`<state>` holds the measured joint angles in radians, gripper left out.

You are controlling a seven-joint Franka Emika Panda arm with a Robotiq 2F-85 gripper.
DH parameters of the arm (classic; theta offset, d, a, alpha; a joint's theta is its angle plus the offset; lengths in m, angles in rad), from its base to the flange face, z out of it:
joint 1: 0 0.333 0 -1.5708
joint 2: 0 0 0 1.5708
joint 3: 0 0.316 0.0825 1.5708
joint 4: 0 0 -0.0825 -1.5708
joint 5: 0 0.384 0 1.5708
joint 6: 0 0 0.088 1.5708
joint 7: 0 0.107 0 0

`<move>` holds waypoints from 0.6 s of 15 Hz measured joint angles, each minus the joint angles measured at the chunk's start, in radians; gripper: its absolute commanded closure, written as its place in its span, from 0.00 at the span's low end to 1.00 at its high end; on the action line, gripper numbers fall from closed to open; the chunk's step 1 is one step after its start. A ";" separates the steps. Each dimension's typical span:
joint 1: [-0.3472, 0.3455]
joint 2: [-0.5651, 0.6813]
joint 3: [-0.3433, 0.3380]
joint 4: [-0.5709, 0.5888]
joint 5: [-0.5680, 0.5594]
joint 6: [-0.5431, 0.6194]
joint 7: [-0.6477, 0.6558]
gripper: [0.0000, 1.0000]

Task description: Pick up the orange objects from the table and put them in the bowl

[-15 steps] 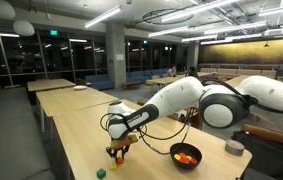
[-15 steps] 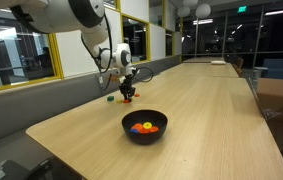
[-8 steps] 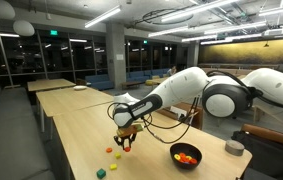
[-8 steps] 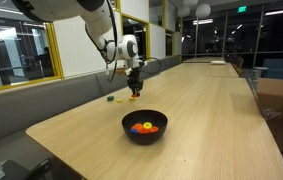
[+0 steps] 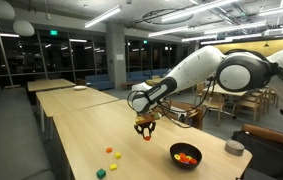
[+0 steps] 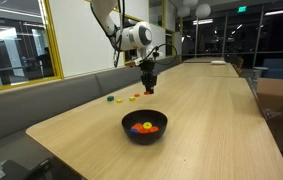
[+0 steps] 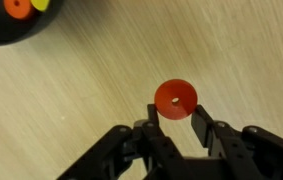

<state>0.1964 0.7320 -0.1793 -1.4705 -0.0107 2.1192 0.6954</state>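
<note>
Orange ring, a flat disc with a hole through its middle, is clamped between the two fingers of the hand. The wrist view shows the pads bearing on opposite edges of its near half, while the far half sticks out past the fingertips. In both exterior views the hand hangs in the air well above the pale wooden surface, with the ring just under its tips. The black bowl sits below and off to one side of the hand, not underneath it. In the wrist view only a slice of the bowl shows, at the far corner, with an orange piece already inside. A few small loose pieces lie on the surface well away from the hand, on the side opposite the bowl.

The main risk, as I judge it, is the grip. Only part of the ring's edge is pinched, so a quick swing could let the orange ring pivot or slip out. Letting go before the hand is above the bowl would drop it on bare wood, where a disc may roll away. A release from high up could also bounce it out over the shallow rim.
</note>
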 measured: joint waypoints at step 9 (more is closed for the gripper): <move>-0.087 -0.241 -0.005 -0.389 0.000 -0.047 0.027 0.75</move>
<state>0.1099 0.4906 -0.1848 -1.8598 -0.0106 2.0719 0.7227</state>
